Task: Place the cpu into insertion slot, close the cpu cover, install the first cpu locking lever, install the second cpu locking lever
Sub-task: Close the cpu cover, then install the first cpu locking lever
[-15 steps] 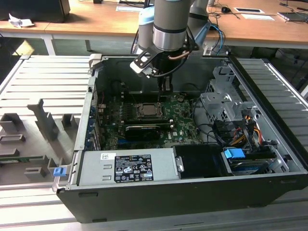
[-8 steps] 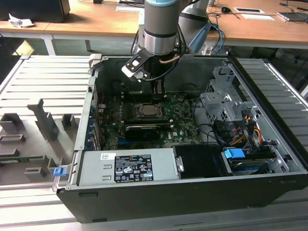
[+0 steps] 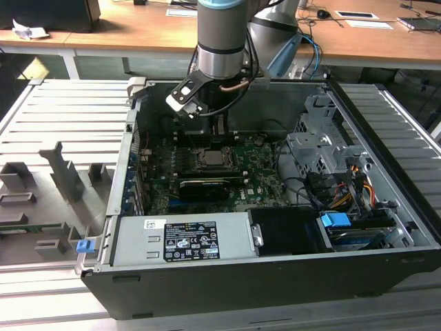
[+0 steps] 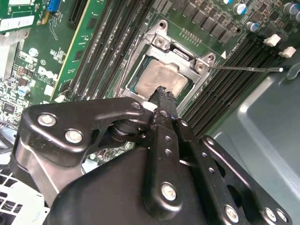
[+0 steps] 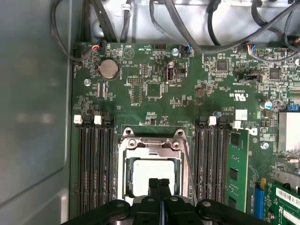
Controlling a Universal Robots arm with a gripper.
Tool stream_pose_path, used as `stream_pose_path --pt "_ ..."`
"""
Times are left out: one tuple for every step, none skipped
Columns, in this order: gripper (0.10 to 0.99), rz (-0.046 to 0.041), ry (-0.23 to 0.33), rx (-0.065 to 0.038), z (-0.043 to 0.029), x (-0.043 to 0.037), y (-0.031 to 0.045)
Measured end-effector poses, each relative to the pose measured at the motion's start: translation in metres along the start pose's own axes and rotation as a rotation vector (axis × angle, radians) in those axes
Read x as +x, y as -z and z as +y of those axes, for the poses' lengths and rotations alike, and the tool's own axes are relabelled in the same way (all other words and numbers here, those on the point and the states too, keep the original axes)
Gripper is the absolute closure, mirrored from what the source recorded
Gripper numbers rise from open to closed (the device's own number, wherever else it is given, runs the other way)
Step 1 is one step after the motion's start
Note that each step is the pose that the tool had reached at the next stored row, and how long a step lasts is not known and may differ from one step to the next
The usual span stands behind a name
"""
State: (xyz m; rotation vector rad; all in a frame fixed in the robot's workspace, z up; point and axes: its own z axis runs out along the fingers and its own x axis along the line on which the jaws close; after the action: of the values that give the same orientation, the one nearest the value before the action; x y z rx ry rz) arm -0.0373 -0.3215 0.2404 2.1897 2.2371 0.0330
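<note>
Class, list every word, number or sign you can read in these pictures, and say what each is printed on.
Only the UL mark on the green circuit board can be quoted: all other print is too small to read.
Label on the power supply box: unreadable.
Other white lettering on the green circuit board: unreadable.
White sticker on a green card: unreadable.

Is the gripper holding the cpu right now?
No, the cpu lies flat, framed by the cpu cover, and the gripper is shut empty over it.

cpu (image 5: 145,171) edge hidden by gripper (image 5: 159,182) in both wrist views.
</note>
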Motion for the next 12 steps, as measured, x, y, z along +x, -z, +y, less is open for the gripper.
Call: stream_pose_path --pt "0.98 0.0 0.0 0.0 -0.0007 0.0 0.0" --pt "0.98 0.0 0.0 0.0 -0.0019 0.0 0.0" --pt "0.98 0.0 0.0 0.0 -0.0024 0.0001 0.0" --pt "0.98 0.0 0.0 0.0 -0.0024 0.0001 0.0" --pt "0.98 -0.0003 0.0 0.0 -0.0024 0.0 0.0005" --pt "0.98 0.0001 0.0 0.0 -0.0024 0.0001 0.0007" --pt "0.98 -0.0001 0.0 0.0 -0.0024 0.0 0.0009" --pt "0.98 -0.0001 0.0 0.0 -0.0024 0.0001 0.0009" --pt "0.98 -0.0001 0.0 0.0 -0.0024 0.0001 0.0009" --pt "0.98 -0.0001 0.0 0.0 -0.0024 0.0 0.0009" --pt "0.98 -0.0001 0.0 0.0 -0.0024 0.0 0.001" --pt "0.98 -0.0001 0.0 0.0 -0.0024 0.0 0.001"
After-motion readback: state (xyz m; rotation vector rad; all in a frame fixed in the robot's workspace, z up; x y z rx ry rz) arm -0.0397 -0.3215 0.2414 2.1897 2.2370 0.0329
